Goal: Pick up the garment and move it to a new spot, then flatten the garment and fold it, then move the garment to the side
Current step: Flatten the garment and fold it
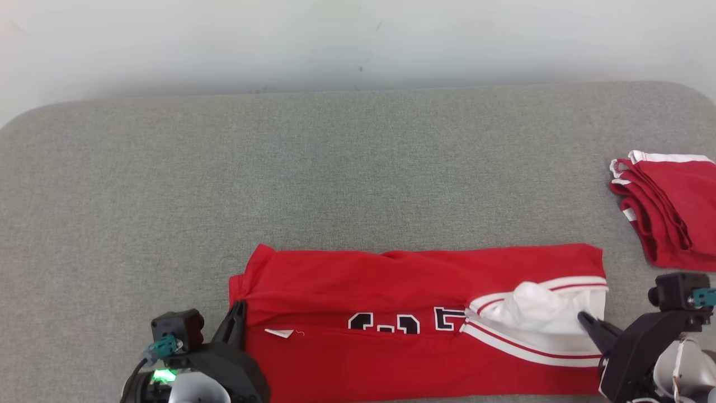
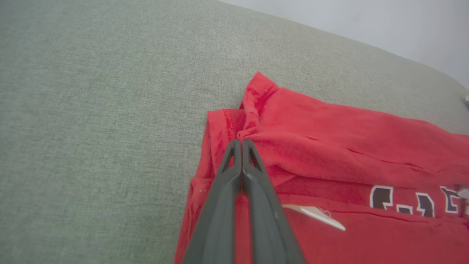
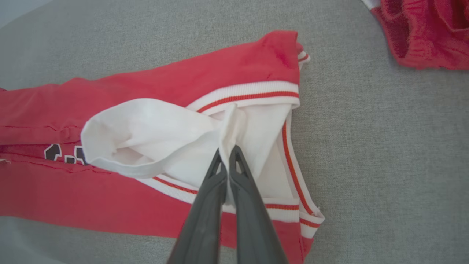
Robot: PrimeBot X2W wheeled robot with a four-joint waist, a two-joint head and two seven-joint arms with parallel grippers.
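The garment (image 1: 391, 291) lies on the desk (image 1: 335, 168) as a long band, apparently flattened and folded once lengthwise. The left hand (image 2: 242, 141) is closed on red cloth at the garment's left edge, and the right hand (image 3: 228, 148) is closed on a bunched white fold at its right end. By this judgement, the crosswise folds and the move aside are not yet done; a red pile (image 1: 671, 207), right of the garment and well apart, occupies part of that side.
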